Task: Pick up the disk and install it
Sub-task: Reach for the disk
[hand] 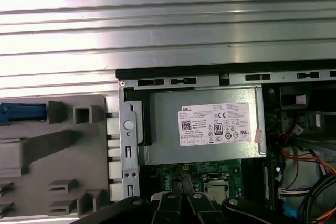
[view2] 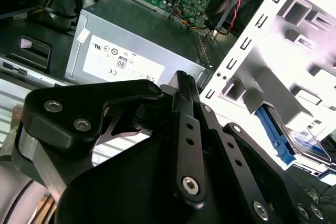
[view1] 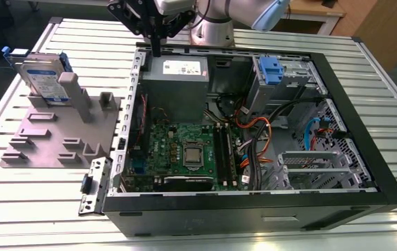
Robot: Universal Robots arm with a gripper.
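The disk (view1: 43, 78), a silver drive with a white-and-blue label in a blue carrier, stands on edge in a grey fixture (view1: 58, 141) at the exterior view's left, outside the computer case. Its blue edge shows in the first wrist view (hand: 21, 113) and the second wrist view (view2: 294, 142). My gripper (view1: 156, 51) hangs above the case's back-left corner, over the power supply, well apart from the disk. Its black fingers (view2: 181, 80) meet at the tips with nothing between them. The gripper's linkages (hand: 180, 198) also appear in the first wrist view.
The open computer case (view1: 365, 130) lies on a slatted metal table (view1: 31, 209). Inside are the grey power supply (view1: 177, 78), the green motherboard (view1: 184, 151), orange and blue cables (view1: 261, 130), and a grey drive cage with a fixed blue tab (view1: 271, 70).
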